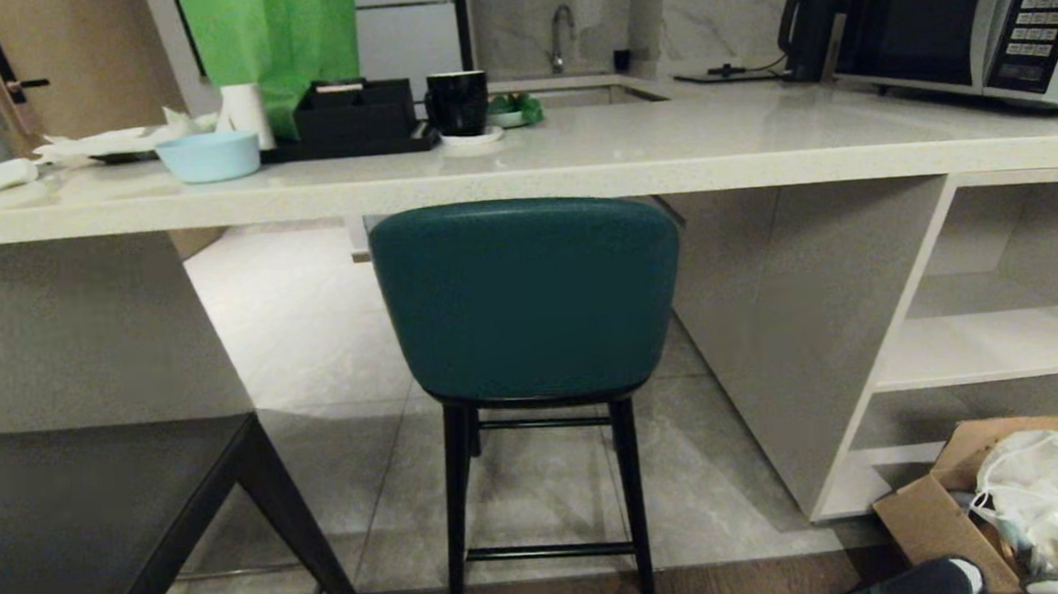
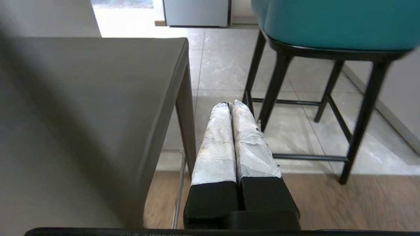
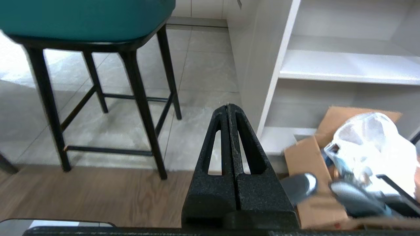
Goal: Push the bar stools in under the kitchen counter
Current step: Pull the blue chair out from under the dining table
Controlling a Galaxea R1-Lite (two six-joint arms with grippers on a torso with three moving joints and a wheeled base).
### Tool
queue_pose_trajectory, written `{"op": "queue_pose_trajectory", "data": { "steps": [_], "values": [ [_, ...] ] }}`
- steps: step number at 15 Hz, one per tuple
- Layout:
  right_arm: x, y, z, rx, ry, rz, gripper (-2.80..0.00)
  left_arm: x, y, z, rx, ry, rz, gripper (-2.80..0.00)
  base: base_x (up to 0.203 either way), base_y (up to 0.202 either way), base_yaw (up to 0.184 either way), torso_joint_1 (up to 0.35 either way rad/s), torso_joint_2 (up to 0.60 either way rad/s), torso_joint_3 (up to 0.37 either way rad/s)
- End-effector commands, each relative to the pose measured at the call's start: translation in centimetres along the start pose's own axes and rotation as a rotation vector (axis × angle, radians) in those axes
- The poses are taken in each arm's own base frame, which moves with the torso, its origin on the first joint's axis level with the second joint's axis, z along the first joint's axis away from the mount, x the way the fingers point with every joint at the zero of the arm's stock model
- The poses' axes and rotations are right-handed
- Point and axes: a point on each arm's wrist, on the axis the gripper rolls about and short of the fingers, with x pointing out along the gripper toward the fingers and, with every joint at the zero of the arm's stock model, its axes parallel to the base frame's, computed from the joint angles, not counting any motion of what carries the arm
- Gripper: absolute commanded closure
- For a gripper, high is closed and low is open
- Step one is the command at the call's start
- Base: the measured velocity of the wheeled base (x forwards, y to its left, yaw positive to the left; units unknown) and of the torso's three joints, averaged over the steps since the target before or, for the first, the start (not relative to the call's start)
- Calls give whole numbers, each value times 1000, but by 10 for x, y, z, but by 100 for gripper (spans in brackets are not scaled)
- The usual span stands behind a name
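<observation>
We see the counter, a long thick slab of pale speckled stone with a smooth, shining top, on flat pale panels; at the right the panels form open shelves. The floor under it is of large grey marbled tiles, and nearer to us it changes to brown wood planks.

The teal stool stands in front of the counter, its curved padded back just below the slab edge, on thin straight black legs joined by rungs; its rear legs rest where tile meets wood. The grey stool is at the lower left, with a flat dark square seat and tapered legs, beside the teal one and apart from it.

On the counter are a microwave, a black tray, a black mug and a pale blue bowl. A cardboard box with a white plastic bag lies on the floor at the right.

The left gripper, wrapped in wrinkled white tape, is closed and holds nothing. The right gripper, of rough black plastic, is closed and empty too.
</observation>
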Motion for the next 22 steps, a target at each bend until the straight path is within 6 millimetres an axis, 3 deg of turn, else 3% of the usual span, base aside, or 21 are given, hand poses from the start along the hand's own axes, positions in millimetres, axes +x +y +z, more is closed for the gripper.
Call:
{"op": "queue_pose_trajectory", "data": {
  "steps": [1, 22],
  "values": [
    [0, 0, 0, -1, 0, 1, 0, 0, 0, -1, -1, 3, 1, 0, 192, 0, 2, -1, 2, 0],
    [0, 0, 0, -1, 0, 1, 0, 0, 0, -1, -2, 3, 1, 0, 195, 0, 1, 2, 3, 2]
  ]
}}
